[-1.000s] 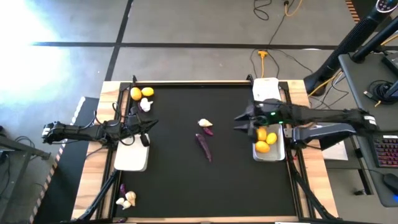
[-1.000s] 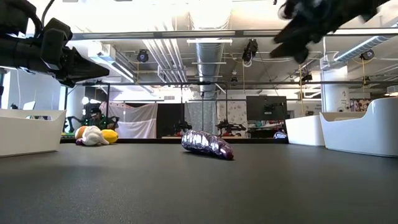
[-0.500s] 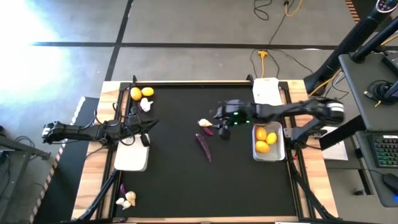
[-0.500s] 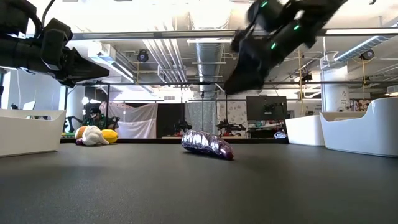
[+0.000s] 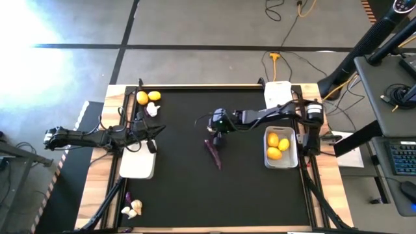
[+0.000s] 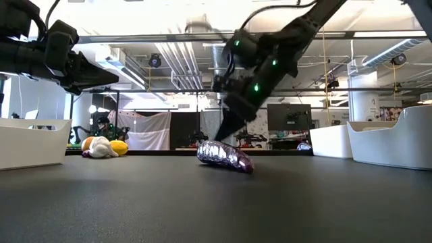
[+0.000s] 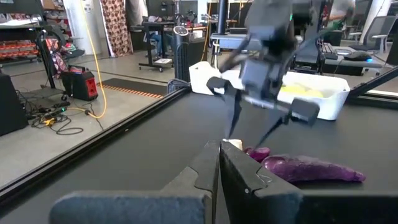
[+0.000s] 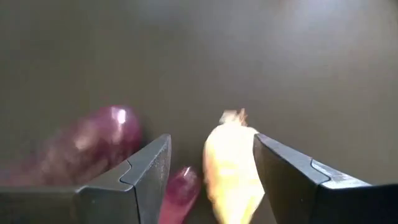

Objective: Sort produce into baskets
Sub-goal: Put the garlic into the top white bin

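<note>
My right arm has swung out to the garlic in the middle of the table.

A second ago my right gripper [image 5: 216,128] was over the white tray with three yellow lemons [image 5: 290,158] at the right of the high view. Now it hangs low at the middle, jaws apart around the whitish garlic bulb [image 8: 231,163], not yet squeezing it. So I think the lemon job is done and garlic is next. The small dark purple piece [image 8: 180,184] sits just beside the bulb, and the long slim purple piece [image 5: 213,153] lies below it in the high view. It is blurry, so the jaws may already touch the bulb. My left gripper [image 5: 158,128] has not moved. It waits clenched and empty over the white tray at the left [image 5: 137,167].
</note>
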Controlling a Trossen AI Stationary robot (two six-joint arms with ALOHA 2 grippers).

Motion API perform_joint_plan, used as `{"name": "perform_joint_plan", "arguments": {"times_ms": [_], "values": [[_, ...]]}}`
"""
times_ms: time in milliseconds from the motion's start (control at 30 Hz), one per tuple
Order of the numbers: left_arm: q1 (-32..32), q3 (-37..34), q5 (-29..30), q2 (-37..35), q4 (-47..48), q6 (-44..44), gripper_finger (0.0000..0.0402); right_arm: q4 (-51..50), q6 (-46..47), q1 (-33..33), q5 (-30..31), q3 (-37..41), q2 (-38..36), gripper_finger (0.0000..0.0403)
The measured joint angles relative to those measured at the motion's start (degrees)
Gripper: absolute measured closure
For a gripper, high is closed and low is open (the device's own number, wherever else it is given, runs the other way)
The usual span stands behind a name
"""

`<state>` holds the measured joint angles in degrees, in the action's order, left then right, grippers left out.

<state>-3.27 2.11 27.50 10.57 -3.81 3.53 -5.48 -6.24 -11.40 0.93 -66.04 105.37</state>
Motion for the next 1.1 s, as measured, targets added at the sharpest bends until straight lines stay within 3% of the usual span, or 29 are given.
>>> {"name": "perform_joint_plan", "arguments": {"times_ms": [200, 1100], "values": [[0.0, 0.0, 0.0, 0.0, 0.0, 0.0, 0.0401, -6.5, 1.2, 0.0, 2.7, -1.7, 1.4, 0.0184], [0.0, 0.0, 0.0, 0.2, 0.0, 0.0, 0.0401, -7.5, 3.2, -1.0, 4.2, 1.0, 1.6, 0.0184]]}}
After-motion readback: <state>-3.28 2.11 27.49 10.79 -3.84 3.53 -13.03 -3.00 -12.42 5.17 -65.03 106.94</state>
